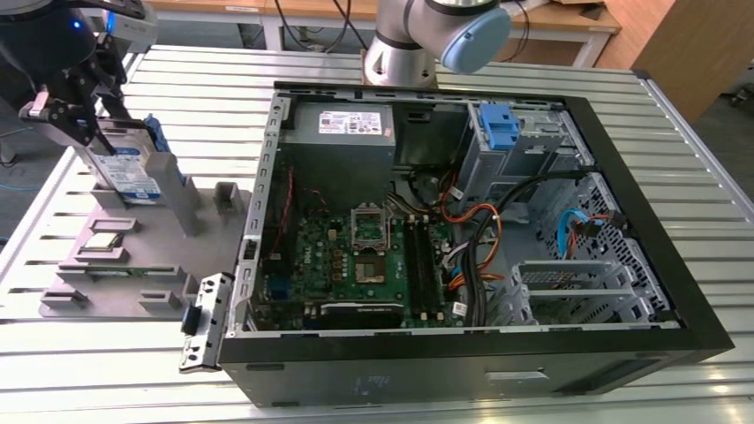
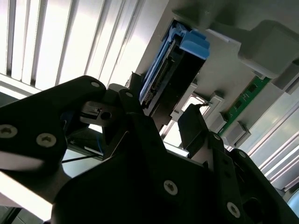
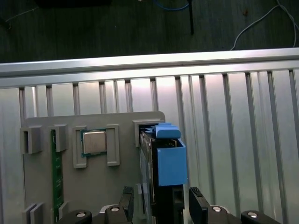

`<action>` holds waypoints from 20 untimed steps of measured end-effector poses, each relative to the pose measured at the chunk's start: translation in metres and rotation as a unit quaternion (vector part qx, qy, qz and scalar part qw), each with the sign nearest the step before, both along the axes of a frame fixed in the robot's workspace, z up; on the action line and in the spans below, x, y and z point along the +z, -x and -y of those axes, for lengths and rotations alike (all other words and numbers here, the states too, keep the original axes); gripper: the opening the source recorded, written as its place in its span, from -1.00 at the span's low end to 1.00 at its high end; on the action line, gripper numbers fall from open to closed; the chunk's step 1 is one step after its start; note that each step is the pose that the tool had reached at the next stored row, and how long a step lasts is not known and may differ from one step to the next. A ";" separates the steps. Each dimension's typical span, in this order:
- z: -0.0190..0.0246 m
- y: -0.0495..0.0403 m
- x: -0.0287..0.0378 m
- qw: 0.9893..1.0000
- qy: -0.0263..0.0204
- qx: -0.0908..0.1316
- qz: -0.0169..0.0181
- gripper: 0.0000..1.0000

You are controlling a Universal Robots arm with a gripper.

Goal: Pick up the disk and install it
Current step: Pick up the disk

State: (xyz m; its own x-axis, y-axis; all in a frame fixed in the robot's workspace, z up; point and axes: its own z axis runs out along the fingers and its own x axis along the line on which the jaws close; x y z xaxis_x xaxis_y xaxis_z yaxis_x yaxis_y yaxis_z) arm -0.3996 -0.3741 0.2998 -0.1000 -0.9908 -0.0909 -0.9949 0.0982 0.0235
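The flat silver hard disk with a blue-and-white label and blue plastic side rails (image 1: 132, 172) stands on its edge in a slot of a grey moulded parts fixture (image 1: 118, 269). It is well apart from the open black computer case (image 1: 471, 375), on the exterior view's left. In the first wrist view the disk (image 3: 170, 165) rises beside a square silver processor chip (image 3: 94, 142) and a green memory strip (image 3: 57, 172), each seated in its own pocket of the fixture.

Fixture and case both rest on a table of ribbed aluminium slats (image 1: 495, 69). Inside the case lie a green motherboard (image 1: 353, 256), a grey power-supply box (image 1: 342, 124) and a blue bracket in the drive cage (image 1: 501, 124). Behind the table stands a wooden workbench (image 1: 566, 22).

The arm's grey base (image 1: 407, 40) is mounted at the table's far edge. The black gripper (image 1: 94, 124) is over the fixture and points down. In both wrist views the gripper (image 3: 163, 205) (image 2: 161, 109) is spread, with a finger (image 3: 198, 207) on each side of the disk and a slim gap showing.
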 end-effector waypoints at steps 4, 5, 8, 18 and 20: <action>0.0001 0.0000 0.0000 1.000 0.003 0.000 0.000 0.18; 0.0001 0.0000 0.0000 1.000 0.003 0.000 0.000 0.18; 0.0000 0.0000 -0.0001 1.000 0.003 0.001 0.000 0.18; -0.0026 0.0000 -0.0003 1.000 0.003 0.018 0.000 0.18; -0.0040 0.0000 -0.0004 1.000 0.003 0.018 0.000 0.18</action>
